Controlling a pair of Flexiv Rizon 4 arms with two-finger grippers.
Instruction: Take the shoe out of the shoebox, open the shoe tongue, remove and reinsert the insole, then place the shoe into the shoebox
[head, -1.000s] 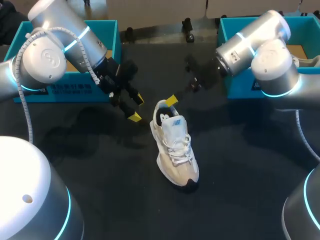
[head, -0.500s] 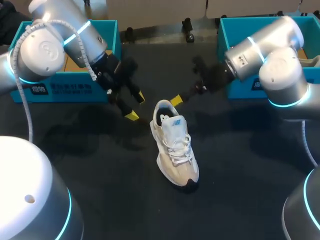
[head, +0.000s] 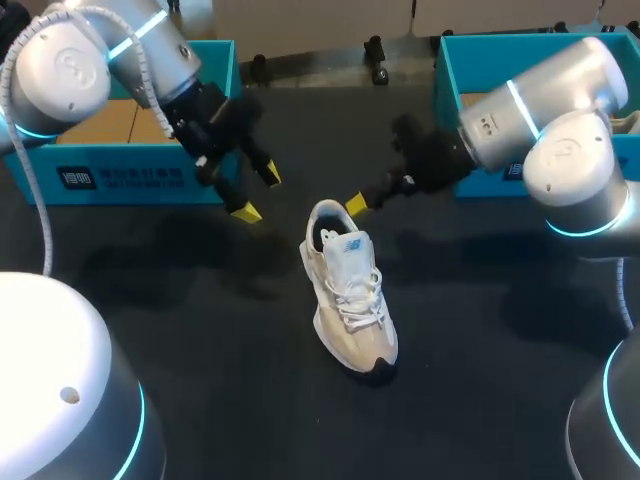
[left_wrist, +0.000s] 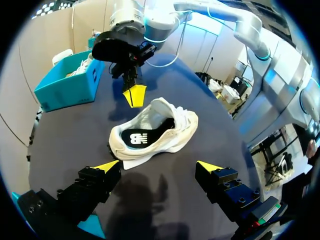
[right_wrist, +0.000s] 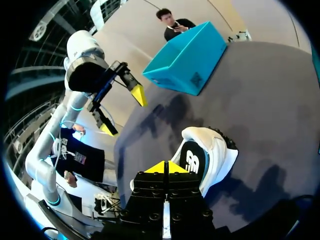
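The left hand (head: 257, 195) has backed away from the shoe (head: 350, 295) toward the teal shoebox (head: 120, 178), its fingers spread wide. The right hand (head: 355, 204), tips pressed together, has eased back slightly beside the heel. The shoe stays upright on the counter (head: 200, 330), probably clear for tongue work.

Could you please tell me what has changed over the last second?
The left gripper, open, drew back from the shoe toward the left blue box. The right gripper, shut, eased slightly back to its side. The shoe stayed put; nothing was gripped or released.
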